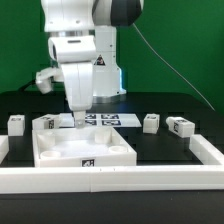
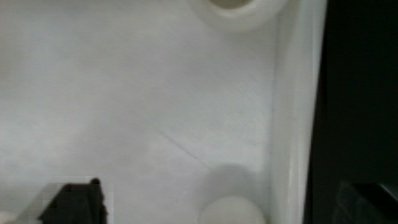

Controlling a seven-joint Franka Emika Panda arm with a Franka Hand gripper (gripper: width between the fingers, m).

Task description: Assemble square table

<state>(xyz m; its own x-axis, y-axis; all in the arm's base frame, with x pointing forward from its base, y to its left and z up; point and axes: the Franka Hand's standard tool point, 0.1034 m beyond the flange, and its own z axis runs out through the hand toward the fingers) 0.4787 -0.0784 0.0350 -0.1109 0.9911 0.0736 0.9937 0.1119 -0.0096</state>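
The tool (image 1: pixel 77 117), jaws wide, hovers at the far edge of the square table slab (image 1: pixel 85 152) and should probably descend squarely, straddling that edge, before closing.

Here's the arm (image 1: pixel 85 45): glossy white rounded shells, a black joint cap (image 1: pixel 122 10) up top, a small triangular sticker (image 1: pixel 100 62) on the base column, thin pale cable (image 1: pixel 165 62) looping off, dark fingers (image 2: pixel 75 203).

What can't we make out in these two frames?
- Exterior view: whether the gripper touches the large white square plastic slab, too small.
- Exterior view: flat white marker board, partly hidden by the arm.
- Exterior view: tags on the four short white legs, too small.
- Wrist view: slab surface blurred; dark fingers cut off by the frame edge.
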